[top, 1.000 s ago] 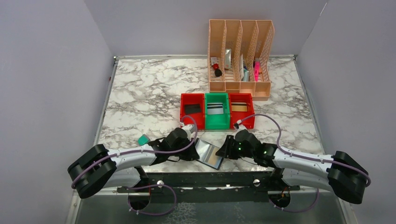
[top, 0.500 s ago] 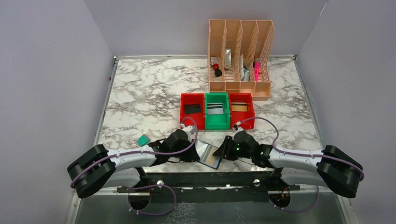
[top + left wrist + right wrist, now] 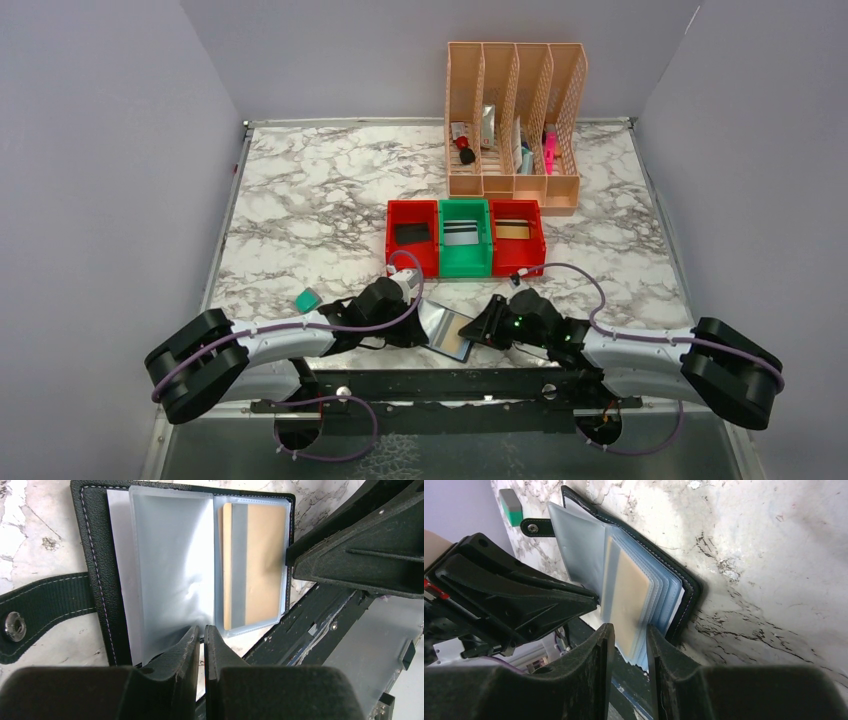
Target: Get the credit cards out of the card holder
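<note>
One stiff-looking gold card (image 3: 260, 565) (slick, probably) fills a floppy sleeve (image 3: 250, 628) of the card holder (image 3: 97, 580); left gripper (image 3: 204, 640) pins an empty sleeve (image 3: 170, 570), right gripper (image 3: 629, 631) gapes astride the card's edge: grip there.

An open card holder (image 3: 447, 331) lay at the near edge of the marble table (image 3: 300, 200), its glossy inside facing up. The left gripper (image 3: 418, 326) met its left side and the right gripper (image 3: 478, 328) its right side; how their jaws stood could not be told from above. A small green block (image 3: 307, 298) sat just behind the left arm. Behind stood 3 bins touching in a row: left red bin (image 3: 395, 240), green bin (image 3: 465, 262), right red bin (image 3: 540, 245), each with 1 card inside. Farther back, an orange rack (image 3: 465, 80) with 4 slots held small items.
</note>
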Available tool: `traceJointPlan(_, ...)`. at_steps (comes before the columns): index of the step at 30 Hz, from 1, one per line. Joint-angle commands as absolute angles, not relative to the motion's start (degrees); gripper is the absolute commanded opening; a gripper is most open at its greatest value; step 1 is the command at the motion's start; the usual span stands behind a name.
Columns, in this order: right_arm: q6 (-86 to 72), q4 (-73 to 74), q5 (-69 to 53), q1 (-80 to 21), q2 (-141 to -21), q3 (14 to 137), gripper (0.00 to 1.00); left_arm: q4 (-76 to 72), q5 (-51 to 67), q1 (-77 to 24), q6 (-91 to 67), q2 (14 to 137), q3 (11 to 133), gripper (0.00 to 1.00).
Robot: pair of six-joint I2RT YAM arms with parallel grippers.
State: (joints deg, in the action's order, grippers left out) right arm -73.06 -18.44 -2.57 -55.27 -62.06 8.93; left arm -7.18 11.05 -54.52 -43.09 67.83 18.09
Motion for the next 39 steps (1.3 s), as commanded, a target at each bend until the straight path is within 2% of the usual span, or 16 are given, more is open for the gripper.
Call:
traceJointPlan(1, -73.8, -17.6, -1.2, -55.2, -60.3, 9.9, 0.34, -6.8, 9.2, -54.9, -42.9, 68.7, 17.6, 0.13)
traceJointPlan(14, -76.5, -18.1, -2.2, -55.2, -59.0, 9.0, 0.35, -7.6, 9.5, -55.2, -43.2, 69.3, 17.7, 0.12)
traceJointPlan(23, -77.0, -9.7, 1.9, -55.2, -55.5, 10.0, 0.34, -7.7, 9.5, -55.4, -43.1, 69.3, 18.2, 0.12)
traceJointPlan(30, -76.4, -17.8, -1.1, -55.2, -56.8, 8.4, 0.34, -7.7, 9.7, -55.4, -43.0, 70.1, 18.7, 0.12)
traceJointPlan(39, -77.7, -19.9, -1.3, -55.2, -63.0, 9.2, 0.33, -7.6, 9.9, -55.5, -42.9, 70.1, 18.7, 0.12)
